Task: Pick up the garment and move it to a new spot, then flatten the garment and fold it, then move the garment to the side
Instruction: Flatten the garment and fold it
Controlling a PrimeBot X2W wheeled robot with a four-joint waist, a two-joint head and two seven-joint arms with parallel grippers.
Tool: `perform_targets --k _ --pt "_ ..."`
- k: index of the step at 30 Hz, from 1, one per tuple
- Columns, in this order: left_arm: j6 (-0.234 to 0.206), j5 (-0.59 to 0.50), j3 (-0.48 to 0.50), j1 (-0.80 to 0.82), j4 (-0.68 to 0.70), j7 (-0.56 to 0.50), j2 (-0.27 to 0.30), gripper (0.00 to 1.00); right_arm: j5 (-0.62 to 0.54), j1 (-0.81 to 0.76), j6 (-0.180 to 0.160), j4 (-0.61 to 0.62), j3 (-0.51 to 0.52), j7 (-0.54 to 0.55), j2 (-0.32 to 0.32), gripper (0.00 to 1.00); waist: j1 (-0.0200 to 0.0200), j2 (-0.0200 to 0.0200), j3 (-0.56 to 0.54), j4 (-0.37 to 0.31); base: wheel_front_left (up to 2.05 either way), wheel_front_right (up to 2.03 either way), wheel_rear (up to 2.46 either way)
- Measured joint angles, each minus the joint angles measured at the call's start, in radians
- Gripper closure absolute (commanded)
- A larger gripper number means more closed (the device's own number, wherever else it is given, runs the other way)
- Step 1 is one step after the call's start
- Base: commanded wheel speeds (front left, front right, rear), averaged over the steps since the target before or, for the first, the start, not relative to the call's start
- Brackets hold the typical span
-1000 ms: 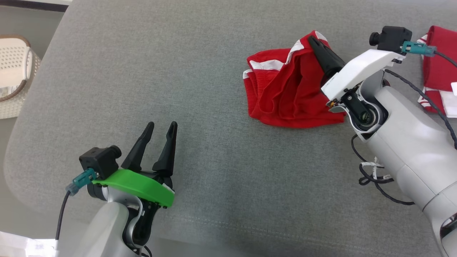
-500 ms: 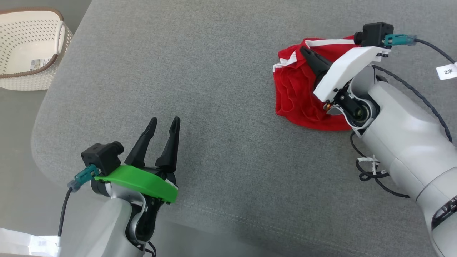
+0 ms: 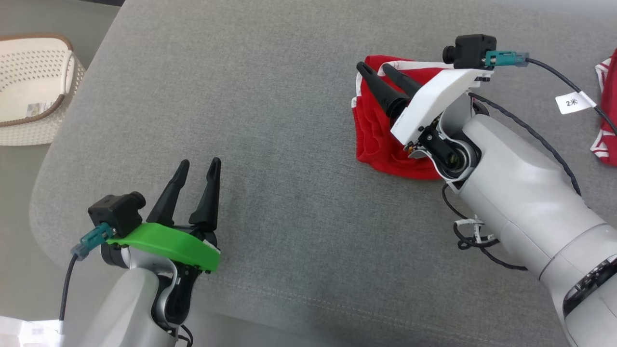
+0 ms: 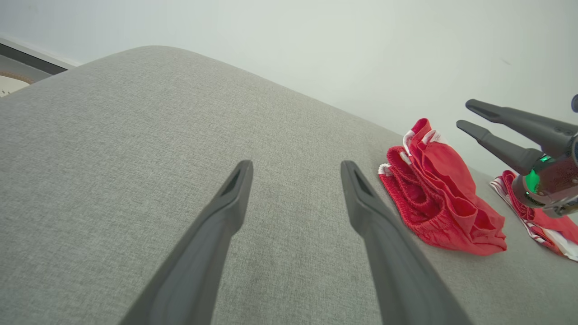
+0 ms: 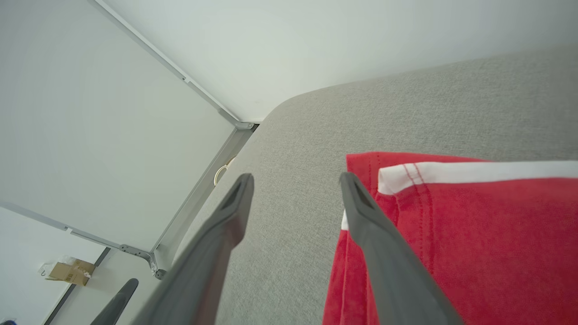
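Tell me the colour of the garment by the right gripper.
The garment is red with a white stripe, clearest in the right wrist view.

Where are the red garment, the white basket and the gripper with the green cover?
red garment (image 3: 373,140), head view, on its crumpled red folds.
white basket (image 3: 24,134), head view, on its perforated outer wall.
left gripper (image 3: 200,163), head view, midway between its two open fingertips.
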State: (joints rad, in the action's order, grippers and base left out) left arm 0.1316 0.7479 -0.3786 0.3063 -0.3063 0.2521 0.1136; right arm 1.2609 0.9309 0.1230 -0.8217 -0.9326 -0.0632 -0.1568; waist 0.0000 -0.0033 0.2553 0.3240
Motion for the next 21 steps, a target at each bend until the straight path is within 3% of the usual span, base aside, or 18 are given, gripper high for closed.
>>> perform_targets --k 13,21 --pt "0.000 -0.026 0.041 -0.028 0.008 0.000 0.042 0.00 -0.039 -0.098 0.000 0.075 -0.007 -0.175 -0.092 0.00 0.0000 0.0000 -0.061 -0.108 0.00 0.00 0.00" --pt "0.000 -0.048 0.066 -0.062 0.030 0.000 0.056 0.00 -0.128 -0.190 0.000 0.086 0.011 -0.193 -0.151 0.00 0.0000 0.0000 -0.107 -0.203 0.00 0.00 0.00"
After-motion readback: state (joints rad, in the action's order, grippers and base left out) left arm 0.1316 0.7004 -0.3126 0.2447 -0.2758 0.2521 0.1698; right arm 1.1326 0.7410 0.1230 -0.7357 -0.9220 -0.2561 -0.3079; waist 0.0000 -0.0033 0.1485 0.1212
